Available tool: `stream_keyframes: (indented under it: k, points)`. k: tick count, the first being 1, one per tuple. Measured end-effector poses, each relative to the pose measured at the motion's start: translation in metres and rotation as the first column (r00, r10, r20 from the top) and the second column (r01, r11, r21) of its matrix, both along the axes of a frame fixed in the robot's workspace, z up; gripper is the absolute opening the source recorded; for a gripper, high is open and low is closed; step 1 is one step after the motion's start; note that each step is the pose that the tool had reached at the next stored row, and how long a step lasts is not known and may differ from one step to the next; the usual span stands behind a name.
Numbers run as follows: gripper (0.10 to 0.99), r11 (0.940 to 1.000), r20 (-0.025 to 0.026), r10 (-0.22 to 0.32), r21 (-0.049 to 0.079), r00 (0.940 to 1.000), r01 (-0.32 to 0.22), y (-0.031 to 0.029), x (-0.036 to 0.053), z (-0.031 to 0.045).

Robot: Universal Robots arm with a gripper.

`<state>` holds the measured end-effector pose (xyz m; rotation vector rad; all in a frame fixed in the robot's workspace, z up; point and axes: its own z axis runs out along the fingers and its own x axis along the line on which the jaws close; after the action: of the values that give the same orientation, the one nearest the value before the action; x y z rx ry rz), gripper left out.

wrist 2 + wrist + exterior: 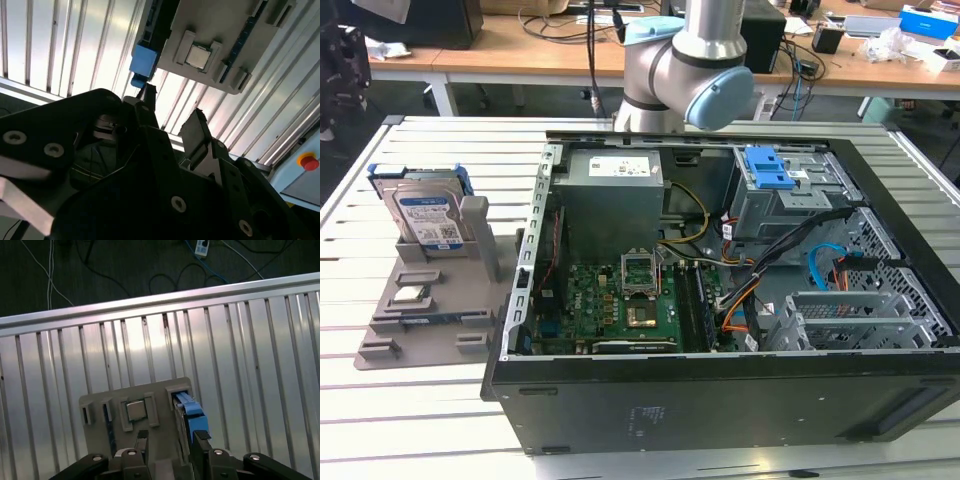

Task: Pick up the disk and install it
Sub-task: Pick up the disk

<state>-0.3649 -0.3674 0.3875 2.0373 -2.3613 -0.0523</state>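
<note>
Standing on edge in a slot of a matte grey plastic holder (425, 320), the disk (425, 215) sits at about nine o'clock from the open computer case (720, 400), on the exterior view's left. Its flat silver-grey face carries a blue-and-white label, and a bright blue plastic frame rims it. A small square silver chip (412, 294) lies in a recess of the same holder, at six o'clock from the disk. Holder and case both rest on a ribbed aluminium table (420, 430). Inside the black sheet-metal case are a green circuit board (620, 300), a boxy grey power supply (615, 195) and, at about one o'clock from the board, a blue plastic latch (775, 170) on a perforated grey metal cage. The arm (690, 70), a smooth silver tube with pale blue joint caps, rises at twelve o'clock beyond the case.

In the second wrist view the gripper (172, 122) hangs over the holder (225, 25). Its two black angular fingers (197, 130) are spread, with nothing between them. The disk (144, 60) shows edge-on as a blue block near the chip (197, 55), apart from the fingertips.

In the first wrist view the gripper (171, 445) again shows its fingers (142, 445) parted and empty above the holder (100, 432). The disk (191, 415) stands in its slot just beside the chip (135, 410), with the table's (225, 340) shiny ribs beyond.
</note>
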Motion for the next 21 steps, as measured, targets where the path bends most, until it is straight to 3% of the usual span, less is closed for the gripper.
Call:
stream_keyframes:
  k: [2, 4, 5, 21]
  points:
    - [0.482, 1.0, 0.0001, 0.003, 0.0, 1.0, -0.003, 0.0115, 0.0003, -0.0001]
    - [0.482, 1.0, 0.0, 0.005, 0.0, 1.0, -0.005, 0.0287, 0.0011, -0.0002]
    - [0.482, 1.0, 0.0001, 0.006, 0.0, 1.0, -0.006, 0.032, 0.0013, -0.001]
    - [0.482, 1.0, 0.0, 0.006, 0.0, 1.0, -0.006, 0.0329, 0.0014, -0.0138]
